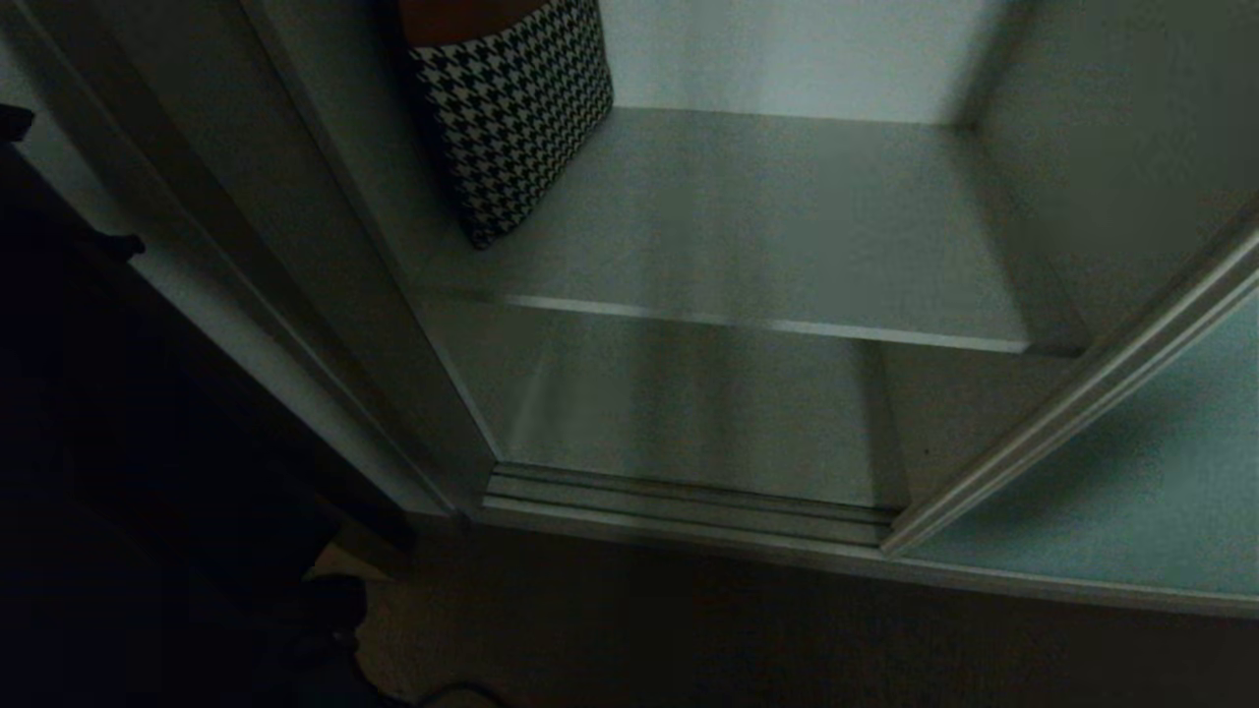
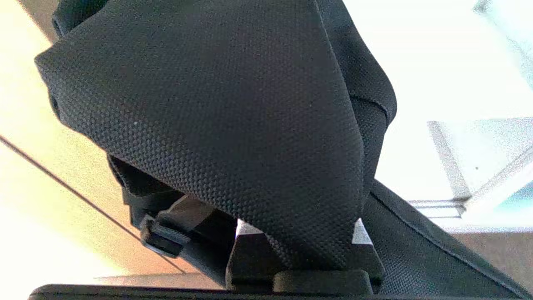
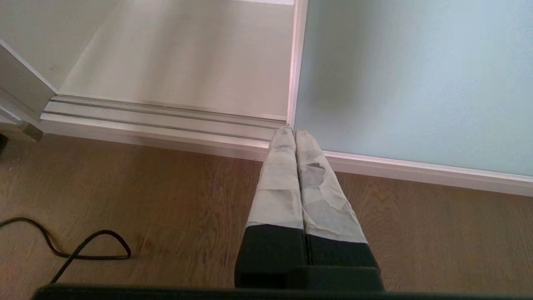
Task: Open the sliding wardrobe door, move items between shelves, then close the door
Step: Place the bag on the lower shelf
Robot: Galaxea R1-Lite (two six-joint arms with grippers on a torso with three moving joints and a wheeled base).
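Closest to me, the left gripper [image 2: 297,254] is clenched on a soft black fabric bag [image 2: 216,125], whose pebbled weave bulges over the pinch and hangs in folds, with a small dark buckle [image 2: 160,239] dangling beside it. From the wrist's own view the wardrobe opening lies ahead and off to one side of the bag, the floor track [image 2: 437,207] showing past the cloth; in the head view this arm is lost in the dark at the left, so I judge the bag must travel forward and rightward to reach a board. The right gripper [image 3: 295,137] hangs parked low over the wooden floor [image 3: 166,196], its taped grey fingers [image 3: 279,183] pressed together on nothing, tips pointing at the foot of the door frame; a black cable [image 3: 87,246] loops on the floor nearby. The left arm is plainly the one at work. Beyond, the sliding wardrobe door [image 1: 1111,492], frosted teal in a slim silver frame, stands pushed to the right, leaving the bay open. Inside, a smooth pale bottom board [image 1: 689,413] sits under a flat grey-white shelf [image 1: 767,226] running wide across the bay. At the far left of that shelf a houndstooth cushion [image 1: 511,118] leans upright against the side wall.
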